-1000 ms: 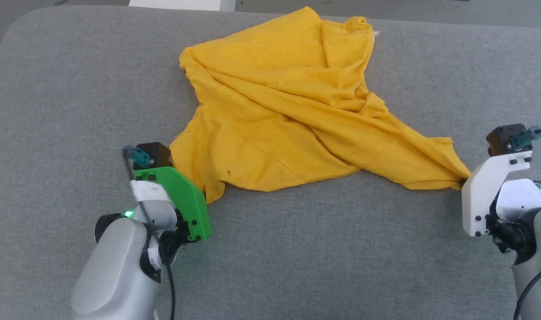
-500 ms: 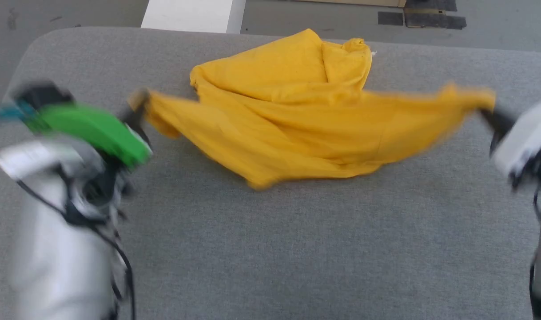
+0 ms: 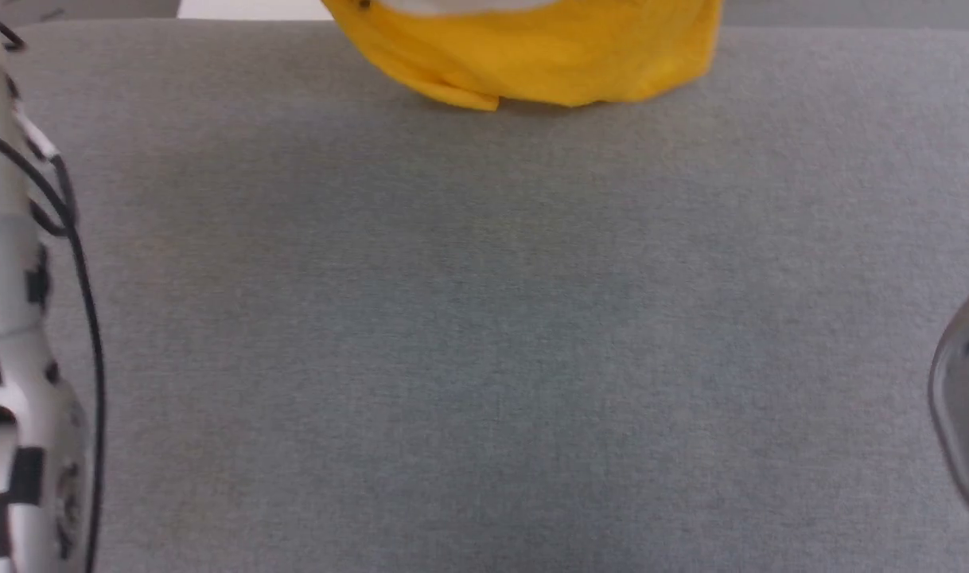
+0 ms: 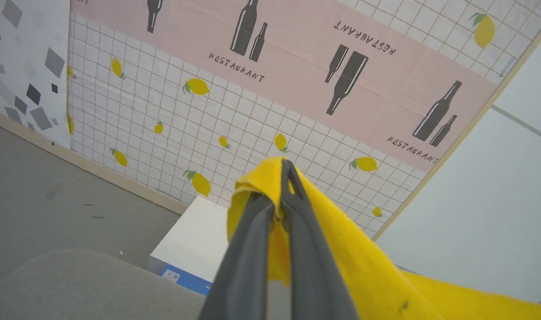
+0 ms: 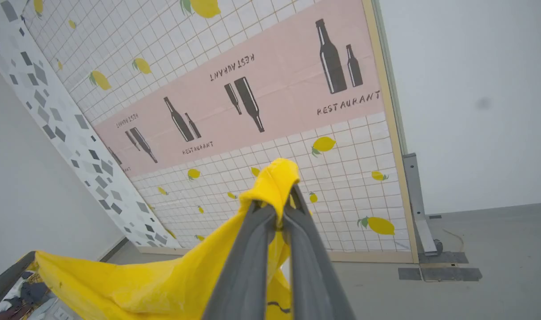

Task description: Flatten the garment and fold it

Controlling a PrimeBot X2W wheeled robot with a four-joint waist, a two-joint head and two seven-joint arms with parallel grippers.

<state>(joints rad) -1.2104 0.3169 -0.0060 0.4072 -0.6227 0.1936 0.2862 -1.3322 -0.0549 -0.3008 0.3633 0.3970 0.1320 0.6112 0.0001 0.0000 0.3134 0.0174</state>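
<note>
Garment (image 3: 524, 64): we are holding it aloft by two bunched ends, its lower edge hanging over the far part of the grey padded table (image 3: 484, 318); we cannot tell whether it is touching
Left gripper (image 4: 279, 195): clamping a yellow corner, jaws closed on cloth
Right gripper (image 5: 279, 209): pinching another end likewise
Progress: flattening is seemingly underway; nothing is lying flat yet, no fold made
Remaining: spreading, smoothing, folding
Surroundings: white box (image 4: 195, 240) is standing beyond the table, before a lemon-and-bottle wall panel (image 4: 297, 66)
Obstacle: the cloth is sagging and bunching at both grips, likely hampering a flat lay
</note>
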